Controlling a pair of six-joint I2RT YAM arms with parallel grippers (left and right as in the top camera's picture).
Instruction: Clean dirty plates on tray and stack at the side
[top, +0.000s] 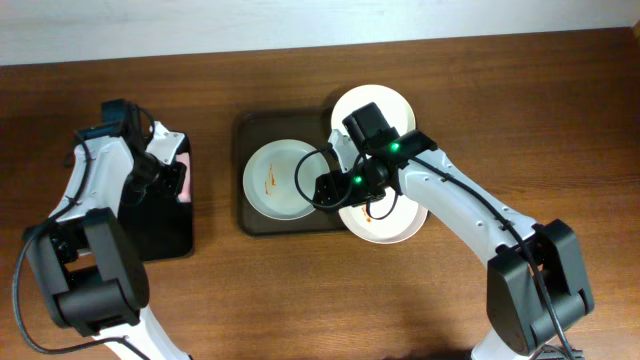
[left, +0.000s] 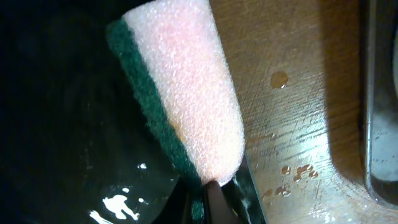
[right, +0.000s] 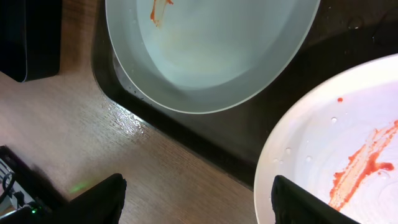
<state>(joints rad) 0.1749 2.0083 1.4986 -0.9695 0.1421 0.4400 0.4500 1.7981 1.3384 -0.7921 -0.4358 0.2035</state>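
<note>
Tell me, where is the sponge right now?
On the overhead view's left, the pink-and-green sponge is at the small black tray's edge, pinched by the left tool.

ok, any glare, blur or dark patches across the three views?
Overhead: even light, sharp, the top plate nearly blown white. Left wrist: sponge very close, filling mid-frame, black tray almost pure dark with small glints. Right wrist: sharp, glare on the wet table beside the tray, fingers in shadow.
</note>
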